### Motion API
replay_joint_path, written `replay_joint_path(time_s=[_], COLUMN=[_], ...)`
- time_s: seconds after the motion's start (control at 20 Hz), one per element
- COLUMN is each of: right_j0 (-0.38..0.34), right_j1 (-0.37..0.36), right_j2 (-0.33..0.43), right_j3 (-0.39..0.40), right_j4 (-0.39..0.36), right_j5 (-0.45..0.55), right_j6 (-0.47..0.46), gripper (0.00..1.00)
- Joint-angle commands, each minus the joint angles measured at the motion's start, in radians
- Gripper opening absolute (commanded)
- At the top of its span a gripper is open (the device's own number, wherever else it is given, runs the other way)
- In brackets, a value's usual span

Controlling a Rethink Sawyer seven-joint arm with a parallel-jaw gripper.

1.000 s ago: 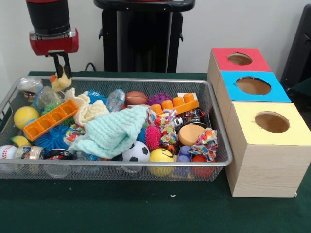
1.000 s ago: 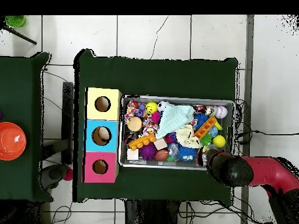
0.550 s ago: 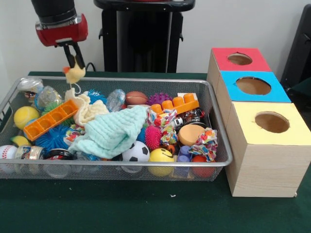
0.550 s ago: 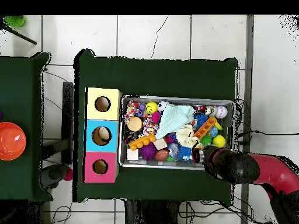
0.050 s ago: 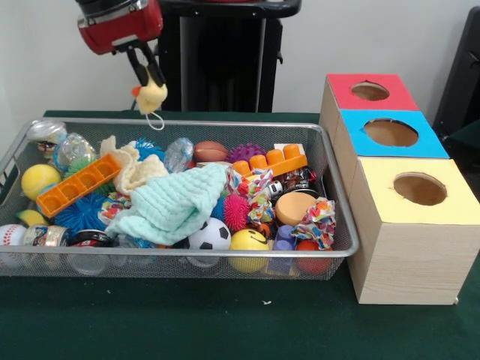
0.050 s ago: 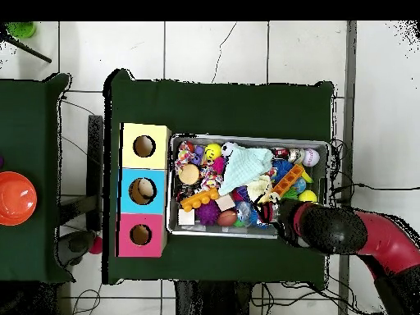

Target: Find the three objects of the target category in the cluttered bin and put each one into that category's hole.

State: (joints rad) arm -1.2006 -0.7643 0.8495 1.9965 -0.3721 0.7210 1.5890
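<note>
In the front view my gripper [image 5: 150, 81] is shut on a small yellow duck toy [image 5: 152, 96] with an orange beak and a white loop dangling below it. It hangs well above the back left part of the wire bin [image 5: 330, 196]. The bin holds balls, spiky toys, an orange block strip [image 5: 77, 184] and a mint cloth [image 5: 174, 202]. To the right stand the red hole box [image 5: 370, 91], blue hole box [image 5: 390, 133] and yellow hole box [image 5: 419, 189]. In the overhead view the arm [image 6: 332, 230] hides the duck and fingers.
A black pedestal [image 5: 221, 56] stands behind the bin. Green cloth [image 5: 225, 322] covers the table. In the overhead view an orange bowl [image 6: 16, 198] sits on a side table at the left, and the three-hole boxes [image 6: 143, 189] lie left of the bin [image 6: 249, 233].
My gripper has lifted and travelled right along the bin's back edge, carrying the duck higher. In the overhead view the arm has shifted left over the bin.
</note>
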Motion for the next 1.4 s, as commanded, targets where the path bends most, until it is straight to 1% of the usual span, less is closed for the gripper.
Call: replay_joint_path(time_s=[0.05, 0.35, 0.65, 0.85, 1.15, 1.3, 1.4], right_j0=[0.044, 0.110, 0.208, 0.273, 0.336, 0.343, 0.333], right_j1=[-0.042, -0.080, -0.103, -0.126, -0.204, -0.244, -0.263], right_j2=[0.060, 0.031, -0.029, -0.062, -0.063, -0.045, -0.025], right_j3=[0.107, 0.163, 0.190, 0.210, 0.248, 0.265, 0.282], right_j4=[0.071, 0.080, 0.065, 0.077, 0.179, 0.236, 0.279], right_j5=[0.035, -0.042, -0.115, -0.157, -0.161, -0.144, -0.145], right_j6=[0.025, 0.094, 0.176, 0.221, 0.246, 0.224, 0.205], gripper=[0.00, 0.00, 0.00, 0.00, 0.00, 0.00, 0.00])
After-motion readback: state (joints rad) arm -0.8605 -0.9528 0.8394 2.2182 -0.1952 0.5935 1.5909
